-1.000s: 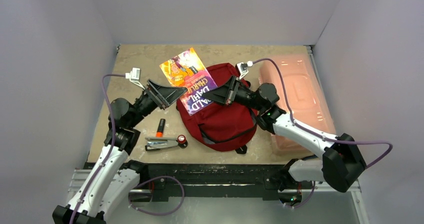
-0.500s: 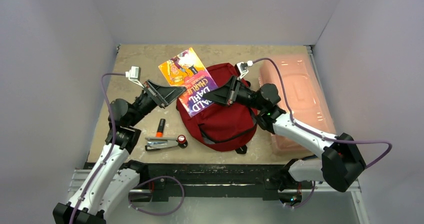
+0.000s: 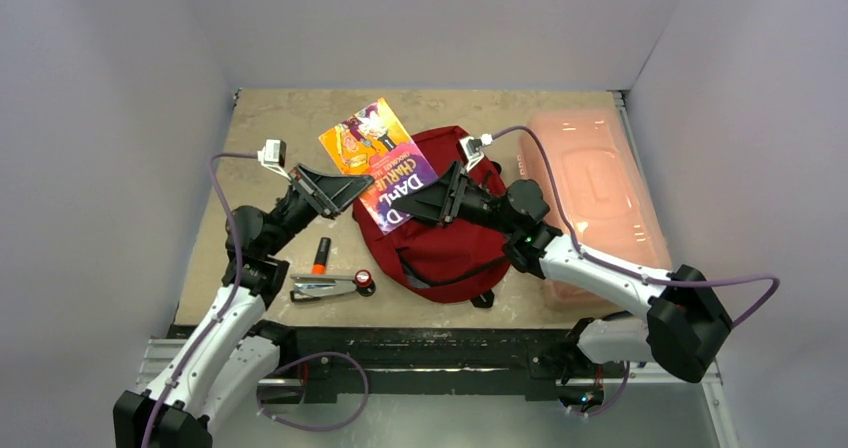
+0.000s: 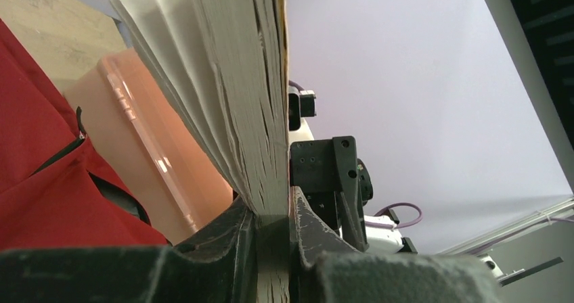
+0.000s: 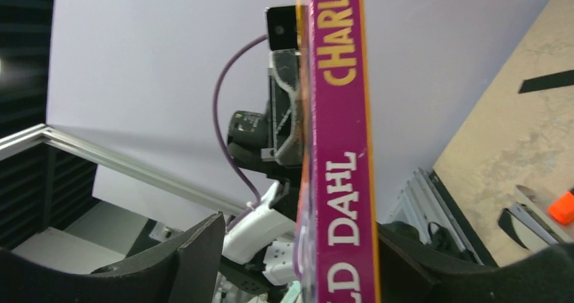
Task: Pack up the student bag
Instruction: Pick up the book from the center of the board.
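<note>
Clamping the book (image 3: 375,153) by its pages, left gripper (image 4: 273,223) reaches toward the backpack (image 3: 450,246); right gripper (image 5: 301,230) gapes around the spine.

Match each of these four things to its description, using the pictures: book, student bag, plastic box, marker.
Things:
1. book
2. student bag
3. plastic box
4. marker

Descriptions:
a. pale pink, along the right side of the table
b. small, orange at one end, lying flat on the table
c. dark red, in the middle of the table
d. clamped between the left fingers

Pairs: 1-d, 2-c, 3-a, 4-b
</note>
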Tool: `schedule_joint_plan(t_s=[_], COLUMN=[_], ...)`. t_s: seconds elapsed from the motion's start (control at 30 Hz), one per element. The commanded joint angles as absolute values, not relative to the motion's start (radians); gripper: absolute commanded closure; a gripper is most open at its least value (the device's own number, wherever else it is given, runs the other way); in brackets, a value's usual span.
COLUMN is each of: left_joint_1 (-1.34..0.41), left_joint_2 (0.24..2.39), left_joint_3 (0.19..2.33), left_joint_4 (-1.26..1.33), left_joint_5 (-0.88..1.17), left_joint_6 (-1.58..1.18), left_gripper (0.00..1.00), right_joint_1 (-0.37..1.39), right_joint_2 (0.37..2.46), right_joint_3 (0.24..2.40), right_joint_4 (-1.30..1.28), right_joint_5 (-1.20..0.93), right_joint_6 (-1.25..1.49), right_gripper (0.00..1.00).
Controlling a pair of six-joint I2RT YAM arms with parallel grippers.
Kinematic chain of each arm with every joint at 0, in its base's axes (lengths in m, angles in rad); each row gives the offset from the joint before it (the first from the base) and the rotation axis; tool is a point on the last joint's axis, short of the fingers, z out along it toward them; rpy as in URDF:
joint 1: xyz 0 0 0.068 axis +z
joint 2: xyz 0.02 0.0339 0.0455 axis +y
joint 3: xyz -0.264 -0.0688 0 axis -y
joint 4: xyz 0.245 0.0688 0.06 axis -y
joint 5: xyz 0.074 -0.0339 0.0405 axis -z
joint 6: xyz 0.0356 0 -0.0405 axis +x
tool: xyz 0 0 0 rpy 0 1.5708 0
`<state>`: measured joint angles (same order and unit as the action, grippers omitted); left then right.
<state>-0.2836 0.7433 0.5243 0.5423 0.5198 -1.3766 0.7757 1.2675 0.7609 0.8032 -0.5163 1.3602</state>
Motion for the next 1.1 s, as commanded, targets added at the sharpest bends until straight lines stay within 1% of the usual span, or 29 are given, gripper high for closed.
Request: schedule_joint_plan(t_s=[0.0, 0.13, 0.27, 0.3, 0.37, 0.43, 0.47, 0.67, 0.7, 0.77, 0.8, 0.83, 0.87, 0.97, 1.0, 1.03, 1.07], left_joint_1=[-0.285, -0.285, -0.285, -0.285, -0.285, -0.288, -0.290, -0.310, -0.312, -0.316, -0.317, -0.317, -0.318, -0.318, -0.318, -0.318, -0.318], left_joint_2=[0.769, 0.798, 0.827, 0.831, 0.830, 0.821, 0.814, 0.759, 0.757, 0.755, 0.753, 0.747, 0.738, 0.684, 0.661, 0.639, 0.615], left_joint_3=[0.506, 0.468, 0.448, 0.444, 0.443, 0.440, 0.439, 0.436, 0.441, 0.451, 0.456, 0.459, 0.463, 0.462, 0.464, 0.469, 0.477], left_joint_4=[0.766, 0.849, 0.931, 0.942, 0.943, 0.935, 0.923, 0.813, 0.799, 0.752, 0.731, 0.700, 0.649, 0.453, 0.388, 0.311, 0.231], left_joint_5=[0.493, 0.474, 0.466, 0.466, 0.470, 0.467, 0.465, 0.452, 0.457, 0.489, 0.506, 0.517, 0.526, 0.517, 0.507, 0.494, 0.479], left_joint_6=[-1.455, -1.496, -1.541, -1.553, -1.556, -1.550, -1.545, -1.488, -1.480, -1.465, -1.450, -1.427, -1.405, -1.322, -1.287, -1.264, -1.236], left_gripper=[1.00, 1.00, 1.00, 1.00, 1.00, 1.00, 1.00, 1.00, 1.00, 1.00, 1.00, 0.95, 0.81, 0.45, 0.36, 0.30, 0.27], right_joint_1=[0.828, 0.844, 0.848, 0.848, 0.849, 0.850, 0.850, 0.851, 0.851, 0.851, 0.851, 0.851, 0.851, 0.851, 0.850, 0.850, 0.850], right_joint_2=[1.278, 1.268, 1.212, 1.200, 1.189, 1.191, 1.195, 1.252, 1.257, 1.259, 1.255, 1.247, 1.232, 1.143, 1.109, 1.071, 1.037], right_joint_3=[0.759, 0.704, 0.651, 0.655, 0.671, 0.696, 0.710, 0.798, 0.807, 0.818, 0.822, 0.826, 0.832, 0.840, 0.846, 0.857, 0.876], right_joint_4=[0.953, 1.038, 1.035, 1.017, 0.935, 0.840, 0.798, 0.751, 0.749, 0.738, 0.728, 0.706, 0.672, 0.509, 0.428, 0.332, 0.235], right_joint_5=[-0.400, -0.288, -0.177, -0.163, -0.125, -0.092, -0.074, -0.093, -0.096, -0.099, -0.101, -0.100, -0.089, -0.013, 0.051, 0.109, 0.175], right_joint_6=[1.391, 1.432, 1.429, 1.422, 1.415, 1.432, 1.445, 1.439, 1.432, 1.431, 1.424, 1.410, 1.389, 1.314, 1.295, 1.285, 1.279], right_gripper=[0.28, 0.31, 0.35, 0.37, 0.47, 0.61, 0.64, 0.67, 0.73, 0.94, 1.00, 1.00, 1.00, 1.00, 1.00, 1.00, 1.00])
